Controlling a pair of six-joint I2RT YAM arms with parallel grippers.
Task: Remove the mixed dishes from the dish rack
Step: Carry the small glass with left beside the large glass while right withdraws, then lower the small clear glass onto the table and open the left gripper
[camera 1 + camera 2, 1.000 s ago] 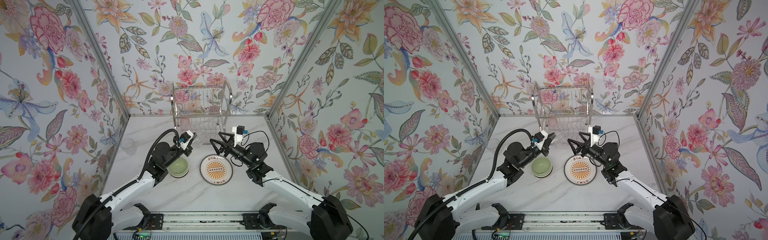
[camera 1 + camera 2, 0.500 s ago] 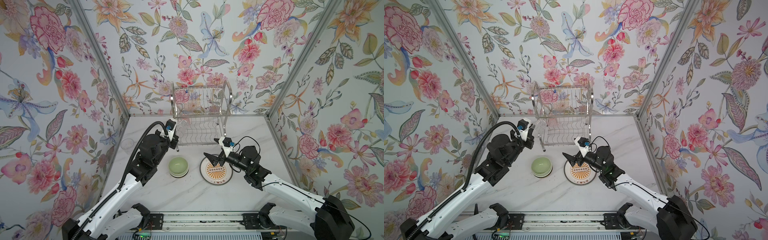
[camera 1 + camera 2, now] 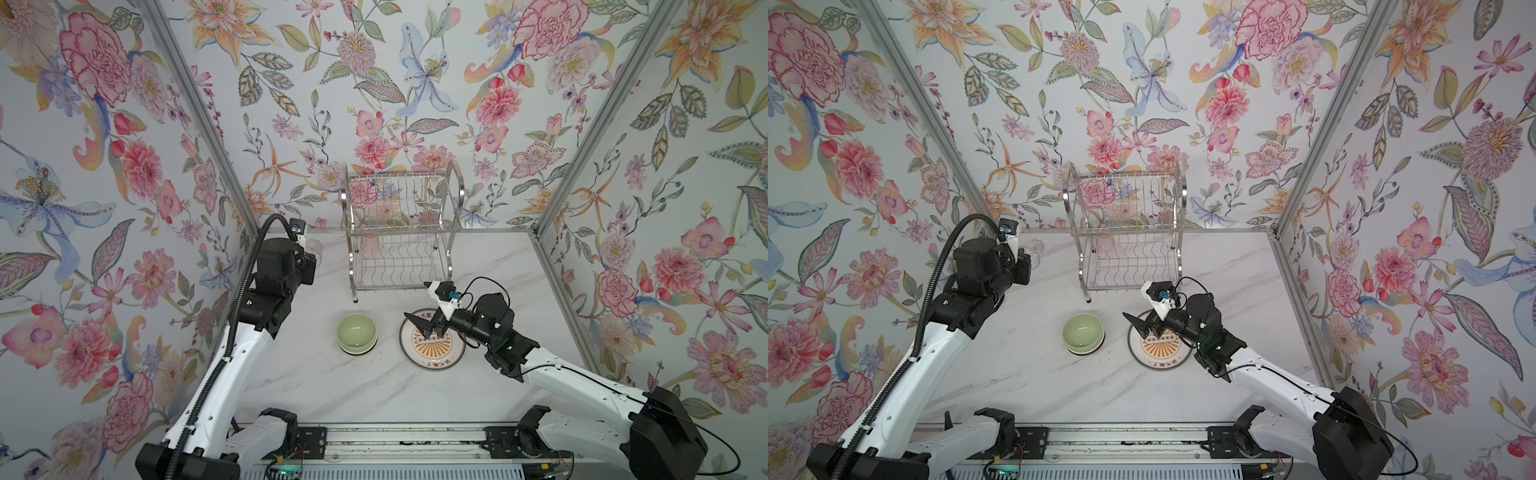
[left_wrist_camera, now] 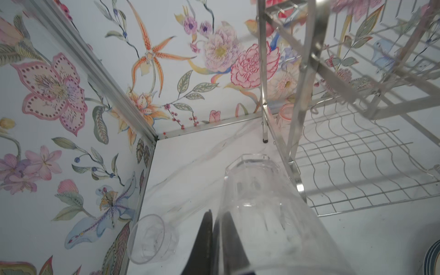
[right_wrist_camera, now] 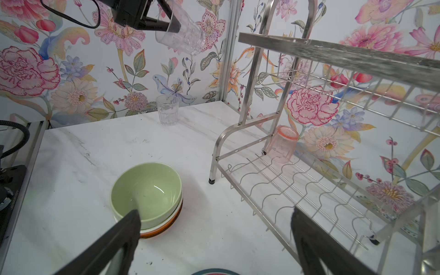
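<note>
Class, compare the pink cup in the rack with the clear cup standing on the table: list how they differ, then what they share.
Colour: the pink cup is tinted; the clear cup is colourless. Place: the pink cup sits on the lower tier of the dish rack; the clear cup stands on the table near the wall. Pose: the pink cup looks upside down and tilted; the clear cup is upright. Both are small, see-through and ungripped.

My left arm (image 3: 245,357) and right arm (image 3: 582,386) are white links with black joints; ribbed black hose (image 3: 245,284) on the left; right pincer (image 5: 214,213) black, tapered.
</note>
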